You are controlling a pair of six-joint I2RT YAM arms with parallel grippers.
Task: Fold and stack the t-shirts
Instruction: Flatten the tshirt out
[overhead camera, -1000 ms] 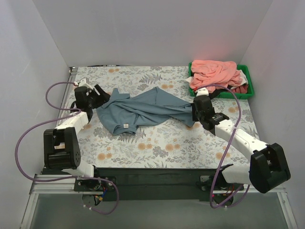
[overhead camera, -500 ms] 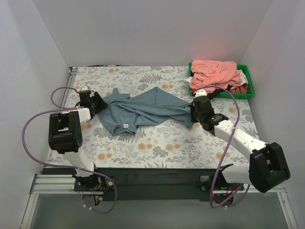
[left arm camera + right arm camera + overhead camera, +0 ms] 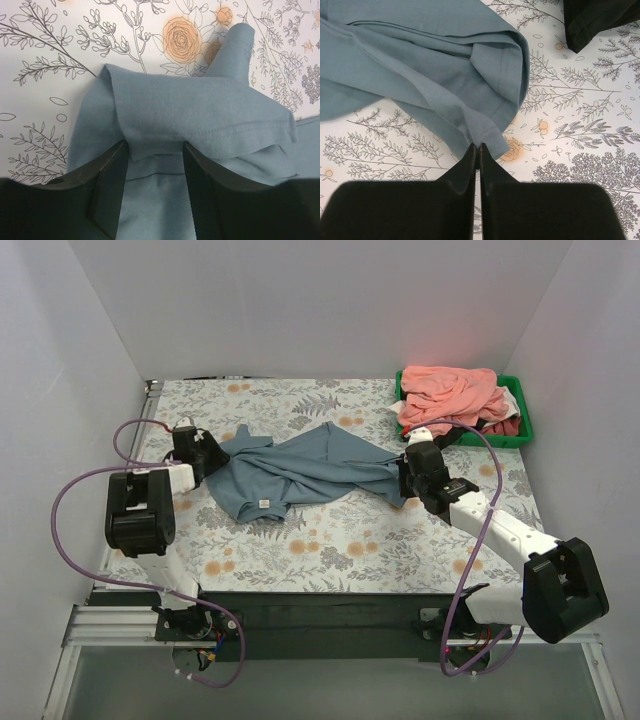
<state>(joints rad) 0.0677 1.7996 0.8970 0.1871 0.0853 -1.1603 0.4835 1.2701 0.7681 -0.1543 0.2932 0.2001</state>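
Left tool (image 3: 155, 146) half-open astride grey-blue t-shirt (image 3: 200, 115) (right tool (image 3: 479, 147) tight on hem)

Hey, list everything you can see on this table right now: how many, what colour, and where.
grey-blue t-shirt: one, dusty grey-blue, crumpled across the middle of the cover
pink t-shirts: a heap, count unclear, salmon-pink, in the bin
other cloth: white and dark red bits, bin's right side
black cloth: one piece, black, on the cover by the bin's near edge
bin: one, green, far right corner
table cover: one, grey floral print, over the table
cables: two, purple, looping off the arms
left claw: one, black, open astride the t-shirt's left end
right claw: one, black, shut on the t-shirt's right hem
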